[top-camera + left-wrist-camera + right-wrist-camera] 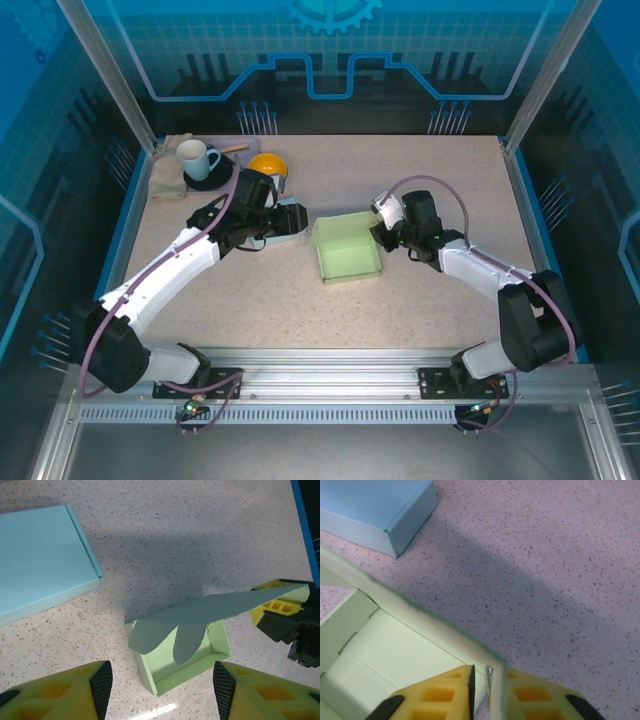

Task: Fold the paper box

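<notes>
green paper box, mid-table, lid flap pinched at one corner

- paper box [348, 255]: pale green, open tray, flat on the speckled table [450, 300] about midway between the two arms. inside walls stand upright.
- lid flap [215, 610]: attached along the tray's far edge, raised and tilted over the opening. two rounded tabs hang from it, seen from the left wrist.
- right gripper [487, 677]: fingers pressed together on the lid flap's edge at the box's right side, the thin card caught between the yellow pads.
- left gripper [162, 680]: fingers spread apart, holding nothing, just left of the green box and clear of it.
- blue box [40, 560]: closed, light blue, lying just left of the green box and apart from it.
- far left corner: light blue mug [197, 158] on a dark saucer [210, 178], beige cloth [168, 170] beneath, yellow bowl [268, 164] beside them.
</notes>
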